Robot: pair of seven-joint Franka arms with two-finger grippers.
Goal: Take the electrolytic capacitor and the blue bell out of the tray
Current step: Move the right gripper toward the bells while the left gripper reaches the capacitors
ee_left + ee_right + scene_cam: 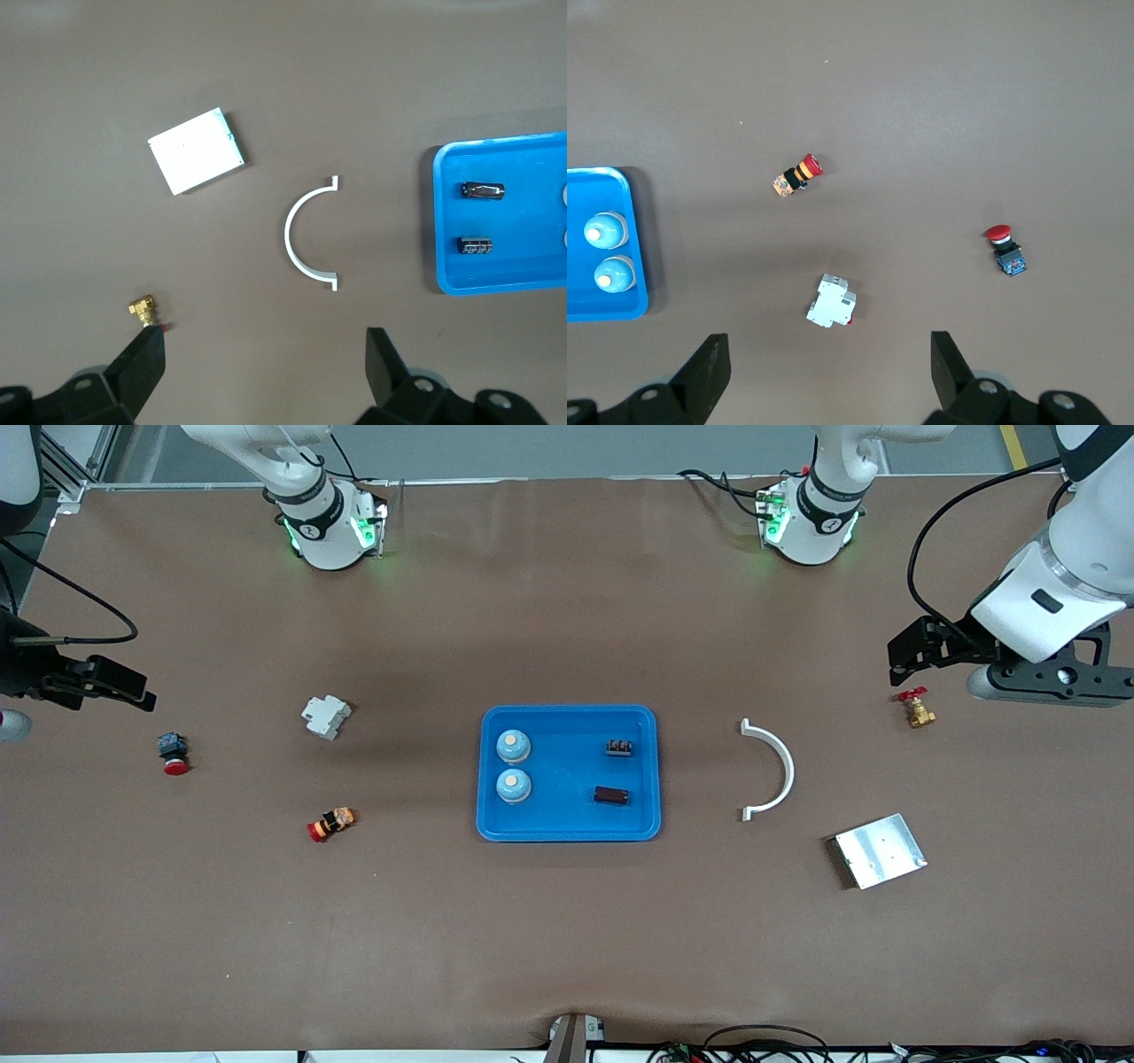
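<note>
The left hand (921, 657) hangs open and empty over the left arm's end of the surface (567, 939), above a small brass valve (917, 710). The right hand (115, 691) hangs open and empty over the right arm's end, near a red push button (174, 753). Both are well apart from the blue tray (569, 831) at the middle. In it sit two blue bells (513, 746), toward the right arm's end, and two dark components, one likely the electrolytic capacitor (612, 794). Nothing appears removed yet; next, a hand must reach over the tray.
</note>
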